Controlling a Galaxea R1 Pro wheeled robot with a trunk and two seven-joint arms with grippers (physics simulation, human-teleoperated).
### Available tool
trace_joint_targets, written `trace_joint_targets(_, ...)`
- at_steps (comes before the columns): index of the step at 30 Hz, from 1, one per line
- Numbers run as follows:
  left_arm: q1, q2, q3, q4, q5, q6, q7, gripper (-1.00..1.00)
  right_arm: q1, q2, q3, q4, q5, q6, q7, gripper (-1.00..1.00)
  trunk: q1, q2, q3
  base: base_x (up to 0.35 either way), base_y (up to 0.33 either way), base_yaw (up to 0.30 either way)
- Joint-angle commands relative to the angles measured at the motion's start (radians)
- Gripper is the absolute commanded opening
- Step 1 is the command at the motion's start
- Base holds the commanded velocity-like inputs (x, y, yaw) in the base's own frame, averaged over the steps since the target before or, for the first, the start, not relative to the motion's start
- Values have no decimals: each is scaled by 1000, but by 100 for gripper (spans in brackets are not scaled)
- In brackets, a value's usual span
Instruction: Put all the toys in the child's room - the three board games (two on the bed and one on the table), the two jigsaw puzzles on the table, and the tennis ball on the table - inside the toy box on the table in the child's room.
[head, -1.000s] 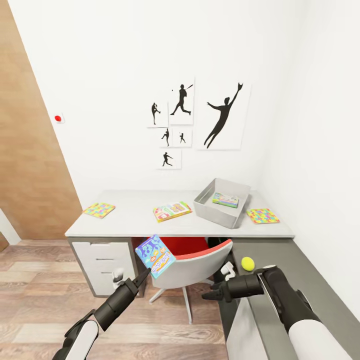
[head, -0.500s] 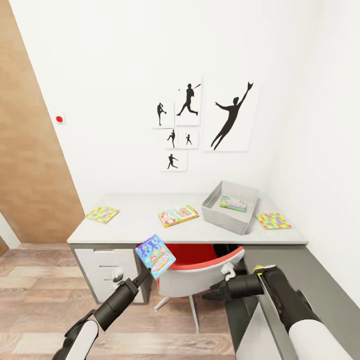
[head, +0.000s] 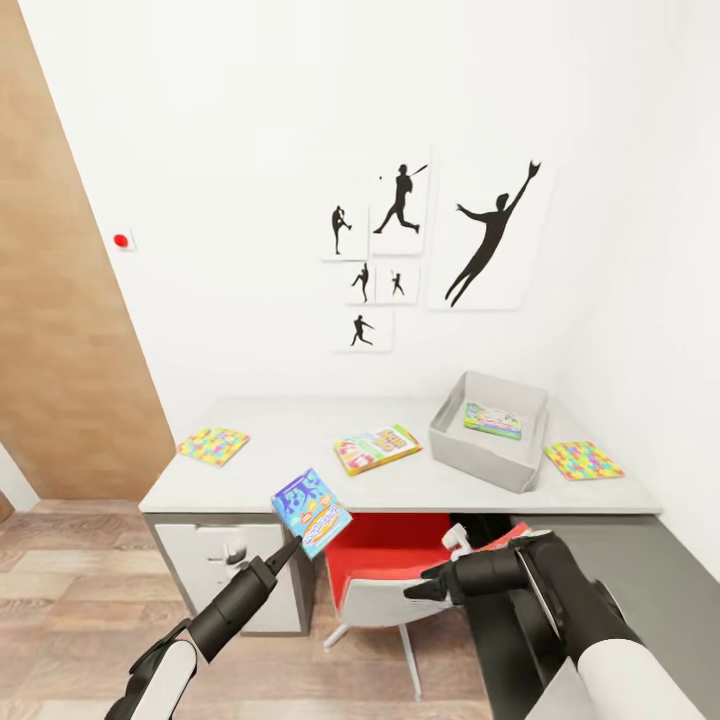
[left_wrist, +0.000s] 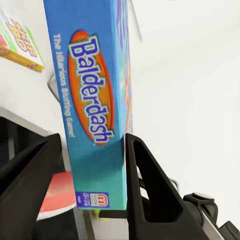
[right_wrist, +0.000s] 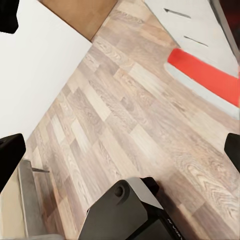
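Observation:
My left gripper (head: 291, 546) is shut on a teal-blue board game (head: 311, 511), held up in front of the table (head: 290, 480). In the left wrist view the box (left_wrist: 95, 100) reads "Balderdash" and sits between both fingers (left_wrist: 145, 190). The light-grey toy box (head: 480, 455) stands at the table's right and holds a green-edged board game (head: 493, 420). Another board game (head: 377, 448) lies mid-table. One jigsaw puzzle (head: 213, 445) lies at the left end, a second one (head: 583, 460) right of the toy box. My right gripper (head: 415, 590) hangs open and empty over the chair. The tennis ball is hidden.
A red chair (head: 400, 560) is tucked under the table beside white drawers (head: 220, 580). A dark grey surface (head: 620, 560) runs along the right wall. A wooden panel (head: 60, 350) stands at the left. The right wrist view looks down on wood-plank floor (right_wrist: 125, 125).
The whole view has shifted: table, pictures and toy box slid right and look nearer, so the camera moved. Both grippers keep their pose. The tennis ball has passed out of sight.

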Motion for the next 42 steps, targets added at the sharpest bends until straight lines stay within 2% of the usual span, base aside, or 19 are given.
trace_joint_targets(1, -1, 0, 0, 0, 11, 10, -1, -100, -1, 1, -4, -2, 9, 10, 8, 100, 1, -2, -2, 251, 200, 0)
trace_joint_targets(8, -1, 0, 0, 0, 11, 9, -1, -100, -1, 1, -4, -2, 9, 9, 8, 100, 1, -2, -2, 235, 184, 0)
trace_joint_targets(13, 28, 29, 28, 13, 7, -3, -12, -100, -28, 29, -2, 23, 31, 1, -2, 100, 1, -2, -2, 0, 0, 0)
trace_joint_targets(16, 45, 44, 28, 13, 7, -3, -12, -100, -28, 32, -2, 23, 31, 1, -2, 100, 1, -2, -2, 0, 0, 0)
trace_joint_targets(42, 48, 44, 28, 13, 7, -3, -12, -100, -28, 32, -2, 23, 31, 1, -2, 100, 1, -2, -2, 0, 0, 0)
